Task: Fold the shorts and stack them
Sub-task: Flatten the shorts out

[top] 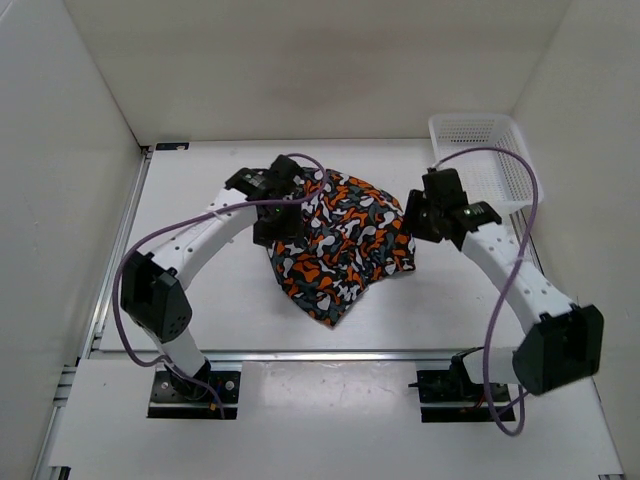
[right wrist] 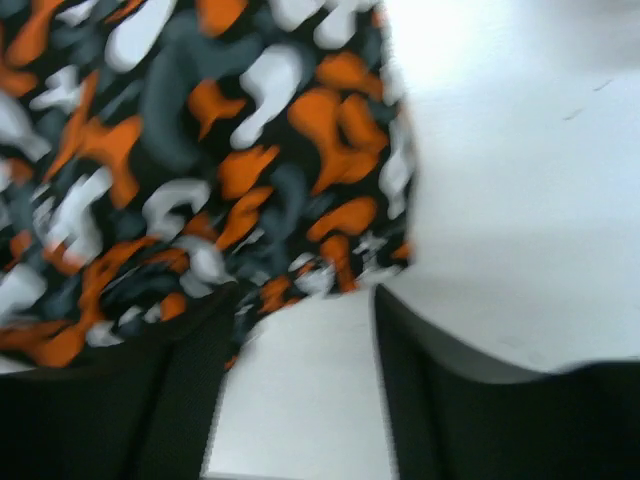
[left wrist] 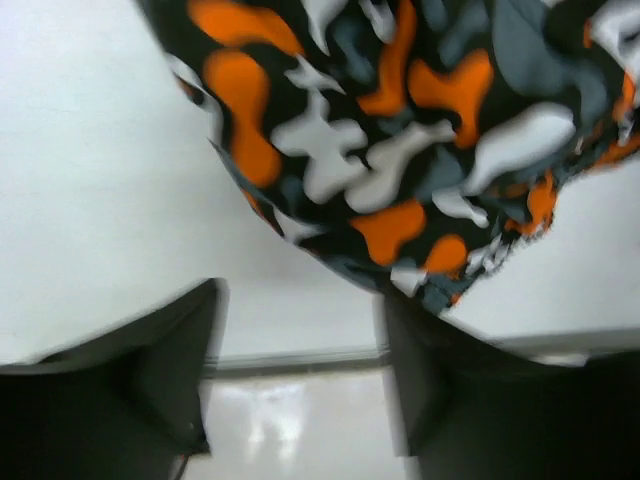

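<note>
Entry: fold step, both arms at the cloth.

Position. The orange, white, black and grey camouflage-print fabric shorts point(top: 345, 245) lie at the centre of the white table point(top: 240, 310) in a lumpy, roughly diamond-shaped heap. One corner points to 6 o'clock, towards the arm bases. The white plastic mesh basket point(top: 470, 150) stands apart in the 1 o'clock corner.

Jaws. The left gripper point(left wrist: 300, 300) is at the heap's 10 o'clock edge. Its fingers are spread, with bare table between them and the cloth just past the tips. The right gripper point(right wrist: 305, 295) is at the 3 o'clock edge, also spread. The hem lies well below its fingers and is not pinched. Neither gripper holds anything.

Judgement. The fold is only partly made and the heap is not flat enough to stack. For the next grasp I would:
- go in low, nearly skimming the table, so the lower finger slides under every layer at the edge;
- pinch at matching points on both sides;
- lift both arms together to keep the cloth taut;
- carry the edge across towards 6 o'clock in one arc;
- lay it down before the jaws part.
An uneven lift would likely drag the heap sideways.

Not resolved.
- Both wrist views are smeared, so I cannot tell waistband from leg hem.
- I cannot count the layers at either edge.
- In the overhead view the left wrist covers the cloth's 10 to 11 o'clock portion.
- The busy print hides creases, so the existing fold lines are a guess.
</note>
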Tool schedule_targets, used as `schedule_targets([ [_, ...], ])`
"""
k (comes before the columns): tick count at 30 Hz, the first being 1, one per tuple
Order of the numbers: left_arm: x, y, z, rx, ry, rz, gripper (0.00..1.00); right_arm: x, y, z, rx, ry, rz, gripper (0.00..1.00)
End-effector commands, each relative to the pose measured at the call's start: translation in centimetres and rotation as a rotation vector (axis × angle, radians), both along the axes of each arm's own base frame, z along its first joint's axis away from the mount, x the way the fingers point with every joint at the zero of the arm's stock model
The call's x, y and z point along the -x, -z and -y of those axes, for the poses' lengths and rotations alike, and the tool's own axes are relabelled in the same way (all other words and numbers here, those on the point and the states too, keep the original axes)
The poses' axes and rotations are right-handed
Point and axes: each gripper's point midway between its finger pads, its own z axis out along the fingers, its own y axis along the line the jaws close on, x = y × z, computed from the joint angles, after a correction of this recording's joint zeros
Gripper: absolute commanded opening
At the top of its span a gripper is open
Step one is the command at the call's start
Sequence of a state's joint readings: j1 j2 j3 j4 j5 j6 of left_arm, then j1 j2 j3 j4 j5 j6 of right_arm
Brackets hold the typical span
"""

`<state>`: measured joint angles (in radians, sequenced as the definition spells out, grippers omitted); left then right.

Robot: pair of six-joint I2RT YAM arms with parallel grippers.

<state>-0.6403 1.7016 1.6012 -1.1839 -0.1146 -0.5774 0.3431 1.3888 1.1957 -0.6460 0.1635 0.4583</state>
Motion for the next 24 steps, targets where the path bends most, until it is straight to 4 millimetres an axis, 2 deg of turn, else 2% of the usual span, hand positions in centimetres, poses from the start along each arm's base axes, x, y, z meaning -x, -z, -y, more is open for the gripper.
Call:
schedule_targets([
  [1,-2.5,-2.0,-4.9,-0.003,-0.143,0.102,0.66,5.9,0.3,-4.4,-0.204,-0.107,-0.078,0.48],
  [2,-2.6,-1.7,-5.5,0.022,-0.164,0.091,0.63,7.9,2.2,-5.0,-0.224,-0.124,-0.136,0.47],
  [3,-3.3,-1.1,-6.2,0.041,-0.192,0.090,0.63,9.1,2.6,-6.0,-0.253,-0.151,-0.153,0.47],
  [4,-4.1,-0.5,-7.9,0.052,-0.251,0.080,0.63,11.1,2.4,-8.1,-0.288,-0.211,-0.166,0.47],
  [5,-3.9,0.7,-8.6,0.064,-0.272,0.048,0.76,12.0,2.8,-9.2,-0.288,-0.248,-0.168,0.54],
  [6,-4.1,1.4,-8.6,0.105,-0.280,0.020,0.84,13.1,3.2,-10.2,-0.274,-0.296,-0.171,0.59],
  [7,-5.2,2.4,-9.1,0.125,-0.308,0.010,0.89,15.3,3.9,-12.0,-0.244,-0.390,-0.195,0.65],
  [9,-5.7,3.9,-8.6,0.151,-0.306,-0.026,0.99,16.8,6.0,-13.7,-0.180,-0.451,-0.262,0.82],
  [10,-6.2,4.4,-8.5,0.168,-0.308,-0.042,1.00,17.8,5.9,-15.2,-0.170,-0.505,-0.271,0.85],
  [11,-6.9,5.9,-8.0,0.166,-0.307,-0.079,1.00,18.1,6.4,-15.8,-0.149,-0.532,-0.287,0.89],
  [12,-7.4,6.5,-8.2,0.161,-0.317,-0.092,1.00,18.5,7.9,-16.9,-0.122,-0.557,-0.318,0.92],
  [14,-8.1,8.3,-7.5,0.175,-0.323,-0.139,1.00,18.2,8.8,-18.0,-0.130,-0.558,-0.347,0.92],
  [15,-8.9,8.1,-7.2,0.183,-0.335,-0.130,1.00,18.3,9.6,-19.4,-0.164,-0.585,-0.376,0.92],
  [17,-9.8,8.5,-7.0,0.188,-0.346,-0.129,1.00,18.1,10.3,-20.5,-0.188,-0.569,-0.395,0.92],
  [18,-10.3,9.0,-6.8,0.189,-0.357,-0.136,1.00,18.1,11.5,-20.5,-0.173,-0.554,-0.422,0.90],
  [20,-10.7,9.3,-6.5,0.194,-0.355,-0.144,0.95,17.5,12.5,-21.1,-0.159,-0.537,-0.431,0.84],
  [21,-10.7,10.2,-6.5,0.188,-0.366,-0.165,0.90,17.2,13.0,-21.1,-0.149,-0.518,-0.429,0.81],
  [22,-11.2,9.8,-6.0,0.194,-0.355,-0.151,0.73,16.9,13.2,-21.2,-0.141,-0.512,-0.424,0.71],
  [24,-11.4,9.7,-5.5,0.216,-0.347,-0.156,0.46,16.1,13.9,-20.9,-0.115,-0.485,-0.415,0.56],
])
